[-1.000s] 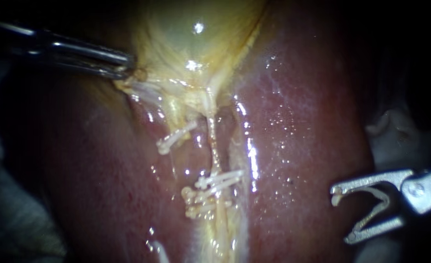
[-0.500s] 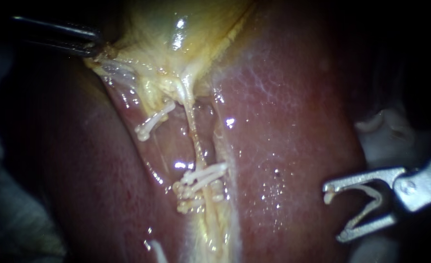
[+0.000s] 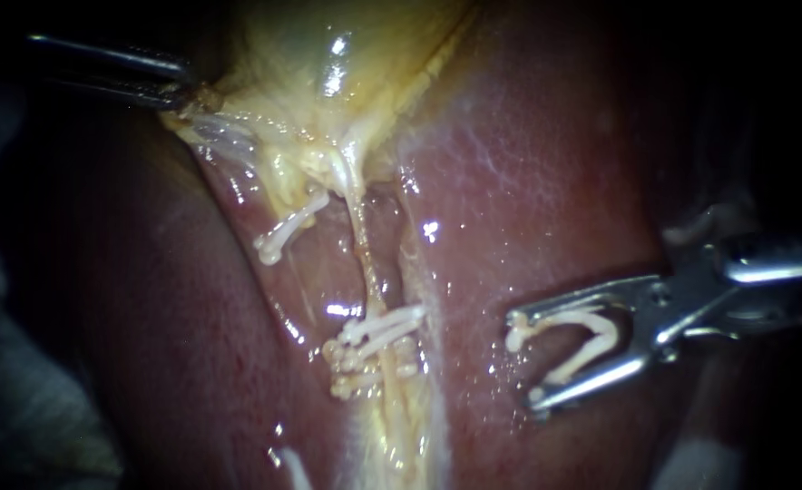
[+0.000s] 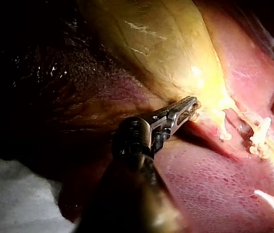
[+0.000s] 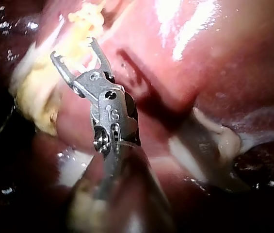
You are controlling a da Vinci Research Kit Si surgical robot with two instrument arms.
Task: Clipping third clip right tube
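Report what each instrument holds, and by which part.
Left instrument: yellowish gallbladder, by its lower edge. Right instrument: white V-shaped clip, by both legs.

The gallbladder [image 3: 347, 54] lies at the far middle, yellow-green and glistening, narrowing toward the near side. The liver [image 3: 555, 181] flanks it: a broad, wet, red-brown lobe on the right with pale mottling at its far part, and a darker lobe on the left. In the moist groove between the lobes several pale clips lie, one slantwise just near of the gallbladder's narrow end, the others clustered nearer. A pale cloth [image 3: 20, 408] shows dimly at the near left, beside the liver's edge
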